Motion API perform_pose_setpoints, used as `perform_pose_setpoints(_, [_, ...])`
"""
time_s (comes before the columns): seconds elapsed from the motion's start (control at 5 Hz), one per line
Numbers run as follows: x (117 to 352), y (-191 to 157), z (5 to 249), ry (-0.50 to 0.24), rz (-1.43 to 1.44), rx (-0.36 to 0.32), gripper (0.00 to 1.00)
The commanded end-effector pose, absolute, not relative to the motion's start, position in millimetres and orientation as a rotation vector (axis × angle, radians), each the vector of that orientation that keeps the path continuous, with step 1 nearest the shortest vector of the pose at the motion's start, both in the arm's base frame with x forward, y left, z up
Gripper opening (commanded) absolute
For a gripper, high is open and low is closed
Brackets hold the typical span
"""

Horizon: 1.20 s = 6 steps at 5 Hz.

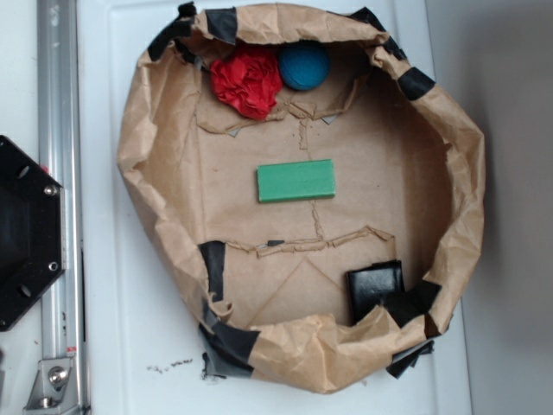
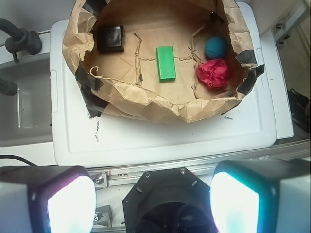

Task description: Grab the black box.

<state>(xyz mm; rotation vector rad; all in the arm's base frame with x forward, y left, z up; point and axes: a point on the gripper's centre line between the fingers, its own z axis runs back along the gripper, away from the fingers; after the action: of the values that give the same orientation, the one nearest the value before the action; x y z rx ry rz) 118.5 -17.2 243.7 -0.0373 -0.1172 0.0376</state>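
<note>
The black box (image 1: 375,287) is small, flat and glossy. It lies inside the brown paper basin (image 1: 155,121) at its lower right, next to black tape. In the wrist view the black box (image 2: 110,38) sits at the basin's upper left. The green rectangular block (image 1: 295,181) lies flat in the middle of the basin; it also shows in the wrist view (image 2: 165,62). My gripper (image 2: 153,204) is open and empty, with glowing pads (image 2: 70,204) wide apart. It hangs beside the basin, on the robot base's side. The gripper is out of the exterior view.
A red crumpled ball (image 1: 248,79) and a blue ball (image 1: 303,66) rest at the basin's far wall. The basin stands on a white lid (image 2: 160,141). A metal rail (image 1: 59,199) and the black robot base (image 1: 26,233) lie to the left.
</note>
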Motion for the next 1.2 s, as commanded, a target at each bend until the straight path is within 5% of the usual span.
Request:
perform_pose_setpoints(0.0, [118.5,-17.2,243.7,-0.117,0.038,-0.037,1.0])
perform_pose_setpoints(0.8, [118.5,-17.2,243.7,-0.117,0.038,-0.037,1.0])
perform_pose_setpoints(1.0, [168.5,-1.6,206.5,-0.095,-0.034,-0.095,1.0])
